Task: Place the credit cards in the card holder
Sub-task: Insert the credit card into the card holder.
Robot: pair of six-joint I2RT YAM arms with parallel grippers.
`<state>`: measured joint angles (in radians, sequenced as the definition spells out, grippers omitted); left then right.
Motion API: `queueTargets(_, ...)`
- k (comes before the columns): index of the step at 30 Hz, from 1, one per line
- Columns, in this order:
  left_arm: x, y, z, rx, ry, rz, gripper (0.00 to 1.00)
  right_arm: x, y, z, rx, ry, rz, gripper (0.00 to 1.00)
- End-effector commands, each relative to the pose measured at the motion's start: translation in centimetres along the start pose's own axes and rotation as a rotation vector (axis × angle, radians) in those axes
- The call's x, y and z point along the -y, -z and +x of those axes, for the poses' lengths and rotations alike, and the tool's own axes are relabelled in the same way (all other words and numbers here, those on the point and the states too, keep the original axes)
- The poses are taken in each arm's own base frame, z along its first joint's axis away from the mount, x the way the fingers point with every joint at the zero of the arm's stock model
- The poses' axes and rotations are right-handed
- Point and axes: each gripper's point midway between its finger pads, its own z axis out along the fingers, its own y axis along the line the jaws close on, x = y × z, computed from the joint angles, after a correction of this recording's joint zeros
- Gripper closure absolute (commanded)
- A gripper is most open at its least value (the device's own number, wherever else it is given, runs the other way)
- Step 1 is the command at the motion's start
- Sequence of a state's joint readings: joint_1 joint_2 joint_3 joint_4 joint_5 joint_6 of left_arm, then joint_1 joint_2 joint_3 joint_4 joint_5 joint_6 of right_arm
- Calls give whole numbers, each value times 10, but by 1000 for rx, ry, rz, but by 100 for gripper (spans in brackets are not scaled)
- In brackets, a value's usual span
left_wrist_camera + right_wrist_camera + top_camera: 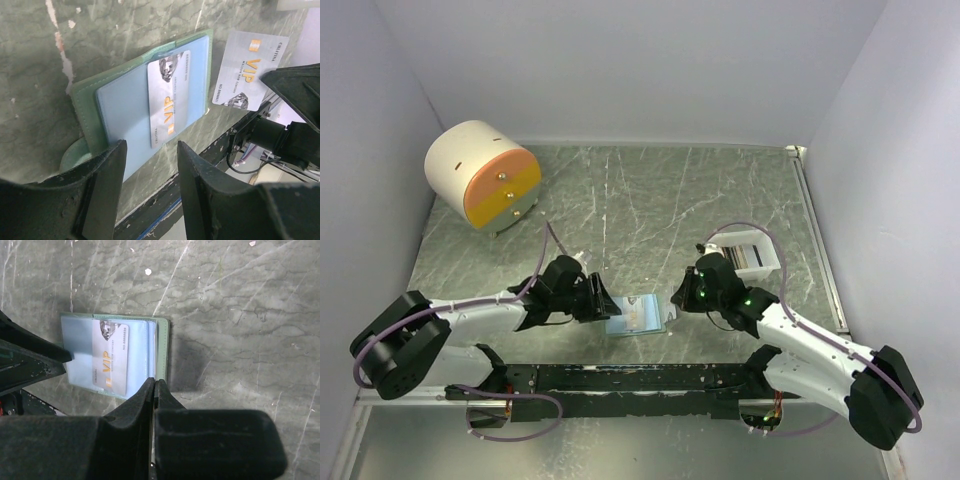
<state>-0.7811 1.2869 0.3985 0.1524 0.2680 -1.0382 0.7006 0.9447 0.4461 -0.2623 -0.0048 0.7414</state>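
Grey VIP card (170,97) on open card holder (117,100)

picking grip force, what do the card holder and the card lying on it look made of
Card holder: looks like soft faux leather or similar, matte sage rim without shine, smooth pale blue lining. Card: probably stiff plastic, flat grey face with slight sheen and printed gold lettering.

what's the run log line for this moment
left gripper open, empty, at wallet edge | wallet open, first card on it | right gripper shut on second card
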Motion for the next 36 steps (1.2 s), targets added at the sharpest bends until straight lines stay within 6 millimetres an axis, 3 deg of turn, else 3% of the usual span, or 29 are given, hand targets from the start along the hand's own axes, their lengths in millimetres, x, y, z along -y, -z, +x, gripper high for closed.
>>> queueTargets(1,29,0,-9,3,-42,84,44,1,6,-7,12,13,29,100)
queueTargets(22,26,-26,-9,-30,-31,95,45,10,-11,14,-35,-10,23,100)
queueTargets(36,41,-36,-2,-64,-42,140,46,11,-13,18,-37,-16,12,100)
